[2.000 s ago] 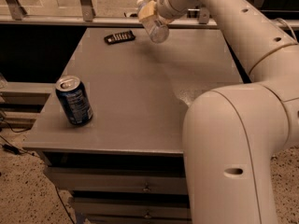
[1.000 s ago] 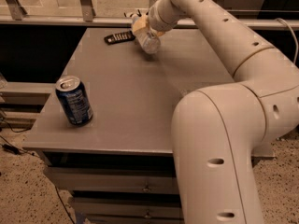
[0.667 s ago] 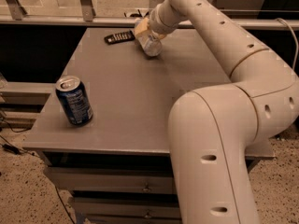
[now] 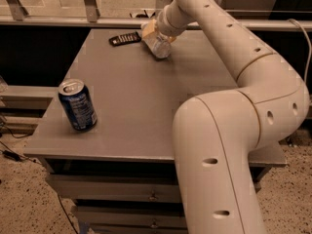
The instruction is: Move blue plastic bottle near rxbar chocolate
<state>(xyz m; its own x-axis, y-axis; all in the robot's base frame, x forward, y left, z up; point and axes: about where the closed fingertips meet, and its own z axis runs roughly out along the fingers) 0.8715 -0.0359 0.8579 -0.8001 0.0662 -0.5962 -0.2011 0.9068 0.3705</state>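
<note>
- the pincer (image 4: pixel 154 33) lets go of the blue plastic bottle (image 4: pixel 159 47), tilted just right of the rxbar chocolate (image 4: pixel 125 38) on the surface (image 4: pixel 146 106).
- the bottle looks light, slippery and thin-walled; i would hold it gently around the middle.

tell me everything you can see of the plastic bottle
The small clear plastic bottle with a pale label is tilted, its upper end at the tan two-finger gripper, which is letting go of it over the far part of the grey table. Its lower end sits at or just above the tabletop; contact cannot be judged. Its cap is hidden. The flat dark wrapped bar lies close beside it, toward the picture's left, not touching.
</note>
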